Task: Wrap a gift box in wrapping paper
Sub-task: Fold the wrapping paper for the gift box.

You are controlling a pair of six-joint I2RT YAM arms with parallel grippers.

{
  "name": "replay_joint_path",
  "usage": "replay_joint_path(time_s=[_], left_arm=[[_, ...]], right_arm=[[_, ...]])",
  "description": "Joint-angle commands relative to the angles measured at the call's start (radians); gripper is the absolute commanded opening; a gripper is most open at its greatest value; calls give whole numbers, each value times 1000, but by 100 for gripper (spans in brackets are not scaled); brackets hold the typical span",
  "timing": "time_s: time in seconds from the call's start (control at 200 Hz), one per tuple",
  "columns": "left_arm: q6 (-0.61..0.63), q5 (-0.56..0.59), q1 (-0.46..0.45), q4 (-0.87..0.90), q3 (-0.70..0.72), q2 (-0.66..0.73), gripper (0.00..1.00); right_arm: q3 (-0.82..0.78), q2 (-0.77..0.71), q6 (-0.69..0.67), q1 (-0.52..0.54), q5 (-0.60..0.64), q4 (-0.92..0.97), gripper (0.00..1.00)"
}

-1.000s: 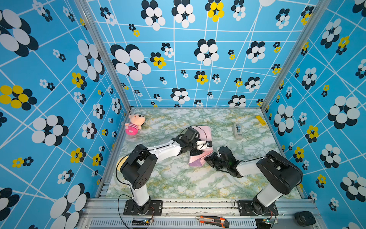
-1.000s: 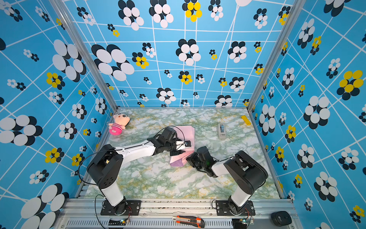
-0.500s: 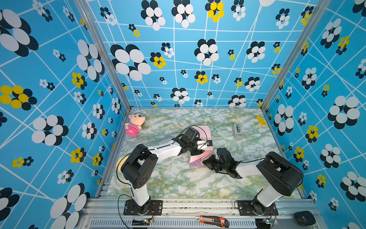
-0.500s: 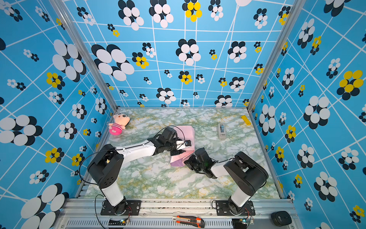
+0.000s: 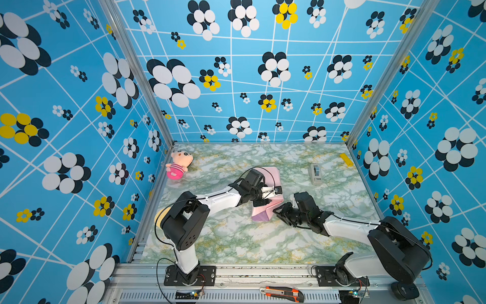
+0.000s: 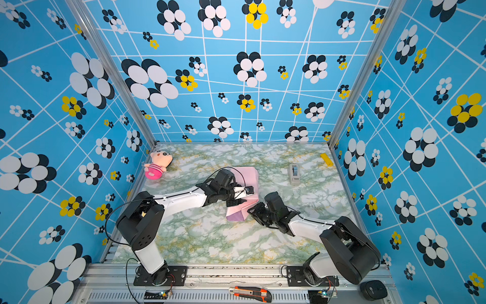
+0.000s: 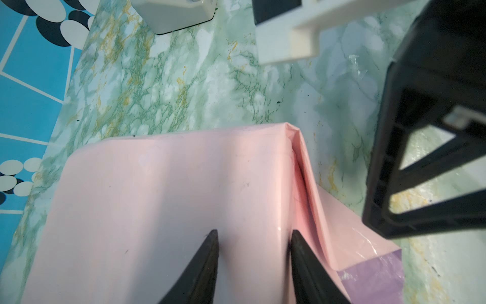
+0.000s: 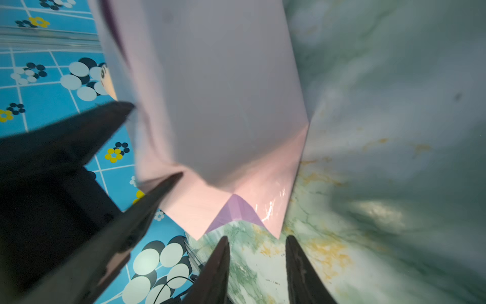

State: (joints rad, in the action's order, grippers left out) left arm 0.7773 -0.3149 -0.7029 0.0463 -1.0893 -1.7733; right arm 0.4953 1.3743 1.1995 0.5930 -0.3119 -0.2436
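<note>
Springback is the risk: the right gripper (image 8: 256, 238) hangs spread and empty beside the folded end flap (image 8: 236, 208), and only the left gripper (image 7: 253, 234), fingers (image 7: 207, 252) apart, presses the wrapping paper (image 5: 271, 175) onto the hidden gift box at the centre of the table (image 5: 236, 244), so the crease may reopen.

No writing, label or number can be read anywhere.

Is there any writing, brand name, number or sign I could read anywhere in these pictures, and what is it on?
No text can be read.
The black round device carries a pale mark that is too small to read.
The grey tape dispenser shows no legible print.
</note>
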Motion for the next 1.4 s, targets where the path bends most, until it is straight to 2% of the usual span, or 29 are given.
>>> replay_joint_path(time_s=[0.0, 0.085, 0.155, 0.245, 0.345, 0.585, 0.705, 0.84, 0.94, 1.125, 1.394], left_arm=[[-20, -16, -1, 21, 12, -29, 46], [-21, -16, -3, 20, 11, -26, 46], [-25, -13, -4, 17, 7, -22, 47], [-38, 0, -10, 15, -7, -7, 56], [-39, 36, -24, 46, -47, 12, 66], [-10, 249, -123, 106, -123, 21, 82], [-13, 307, -159, 130, -140, -17, 88], [-43, 314, -172, 141, -149, -52, 89], [-49, 369, -178, 135, -158, -76, 89], [-42, 412, -176, 93, -157, -142, 86], [-36, 400, -176, 55, -104, -146, 68]], right_arm=[[88, -82, -191, -41, 23, 279, 48], [125, -158, -303, -76, 111, 390, 58], [129, -193, -326, -137, 111, 406, 61], [134, -192, -318, -223, 38, 396, 61], [150, -174, -341, -269, 0, 400, 60], [145, -161, -352, -372, -82, 331, 60], [145, -124, -345, -386, -119, 289, 61], [159, -64, -330, -389, -155, 251, 61], [153, -42, -322, -389, -162, 224, 62], [148, -19, -314, -389, -181, 191, 62], [167, 49, -291, -385, -247, 159, 65]])
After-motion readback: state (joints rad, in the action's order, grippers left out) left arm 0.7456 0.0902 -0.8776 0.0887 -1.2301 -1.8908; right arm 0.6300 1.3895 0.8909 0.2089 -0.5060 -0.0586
